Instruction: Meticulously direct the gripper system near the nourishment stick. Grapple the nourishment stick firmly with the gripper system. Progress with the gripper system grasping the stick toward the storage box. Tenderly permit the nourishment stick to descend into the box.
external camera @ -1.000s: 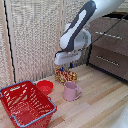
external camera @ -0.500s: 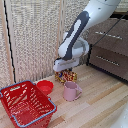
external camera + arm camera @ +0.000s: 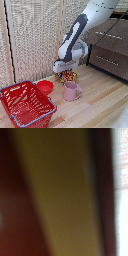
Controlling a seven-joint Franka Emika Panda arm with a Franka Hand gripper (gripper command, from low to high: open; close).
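1. Gripper system (image 3: 65, 71) sits directly over the nourishment stick (image 3: 67, 76), right at its top edge; the fingers are spread.
2. Stick is on the wooden floor between the red bowl (image 3: 45, 87) and pink mug (image 3: 71, 91), behind both, well apart from the storage box (image 3: 14, 93).
3. Stick: yellow-orange pack, red/white print. Wrist view is a blurred yellow-and-red surface close up.

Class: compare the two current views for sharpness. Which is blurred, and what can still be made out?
Exterior view: soft but readable, showing gripper, snack package, pink mug and red basket. Wrist view: mostly out of focus, only yellow and dark red bands and a bright strip at the right edge.
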